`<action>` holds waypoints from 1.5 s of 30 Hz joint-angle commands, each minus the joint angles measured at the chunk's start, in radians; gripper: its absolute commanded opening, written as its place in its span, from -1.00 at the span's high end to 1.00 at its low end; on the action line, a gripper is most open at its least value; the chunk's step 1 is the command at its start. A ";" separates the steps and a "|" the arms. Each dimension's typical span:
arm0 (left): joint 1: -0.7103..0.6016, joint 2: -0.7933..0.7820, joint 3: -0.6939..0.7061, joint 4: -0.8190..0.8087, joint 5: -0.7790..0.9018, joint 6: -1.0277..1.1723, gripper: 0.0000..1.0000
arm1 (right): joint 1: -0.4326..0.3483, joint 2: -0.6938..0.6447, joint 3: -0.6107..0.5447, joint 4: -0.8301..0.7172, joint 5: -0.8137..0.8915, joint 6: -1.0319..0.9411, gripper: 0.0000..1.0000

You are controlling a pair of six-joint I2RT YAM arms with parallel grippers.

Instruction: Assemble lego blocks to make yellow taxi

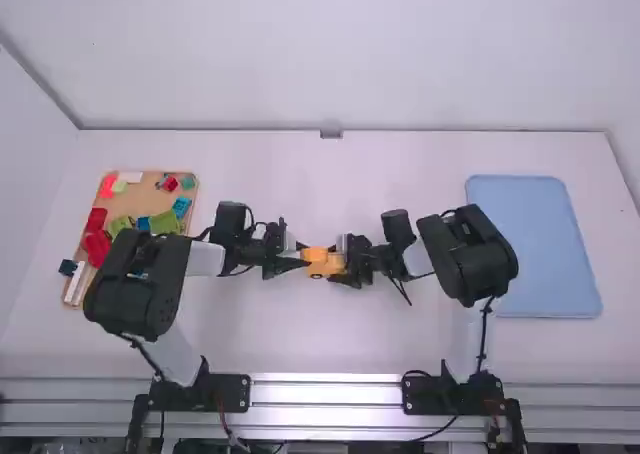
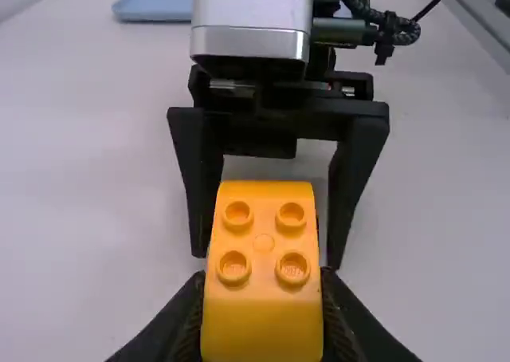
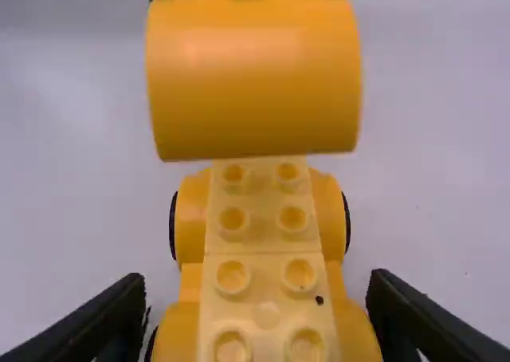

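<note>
Nearest, at the high view's bottom edge, the left arm (image 1: 145, 299) and right arm (image 1: 465, 259) have their bases at the white table (image 1: 290, 339). Farther up, their grippers face each other near the middle.

The left gripper (image 1: 303, 258) has its jaws closed on the sides of a yellow curved brick (image 2: 263, 318) with four studs on its face. The right gripper (image 1: 347, 260) is closing on the yellow wheeled chassis (image 3: 191, 226) from both sides, around its near end in the right wrist view. Pale yellow studs (image 3: 233, 218) run along the chassis, and the curved brick is above its other end; whether the two touch, I cannot tell.

To the right lies a blue tray (image 1: 535, 244). To the left, partly behind the left arm, a wooden tray (image 1: 150, 199) holds red (image 1: 97, 245), green (image 1: 165, 222), blue (image 1: 181, 207) and white bricks (image 1: 130, 177). Beyond the table stands a white wall (image 1: 320, 54).
</note>
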State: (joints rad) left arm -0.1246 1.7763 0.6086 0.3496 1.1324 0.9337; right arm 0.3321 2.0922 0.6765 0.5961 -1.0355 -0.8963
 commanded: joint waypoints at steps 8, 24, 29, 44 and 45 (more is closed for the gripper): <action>-0.054 0.007 0.000 0.000 0.010 -0.014 0.68 | 0.035 0.014 -0.004 -0.024 0.075 -0.021 -0.03; -0.072 0.008 -0.001 -0.016 -0.053 -0.024 0.76 | 0.050 0.014 -0.004 -0.040 0.078 -0.018 -0.38; -0.071 0.008 0.000 -0.040 -0.085 -0.025 0.76 | 0.030 0.014 -0.004 -0.033 -0.019 -0.051 -0.33; -0.072 0.008 0.000 -0.056 -0.143 -0.025 0.78 | 0.075 0.016 -0.001 -0.002 0.042 0.001 0.01; -0.072 0.008 -0.001 -0.061 -0.154 -0.025 0.79 | 0.074 0.016 -0.002 0.000 0.041 0.001 0.01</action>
State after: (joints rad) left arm -0.1940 1.7763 0.6083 0.3000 1.0008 0.9112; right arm 0.4061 2.0941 0.6739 0.5953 -0.9962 -0.9028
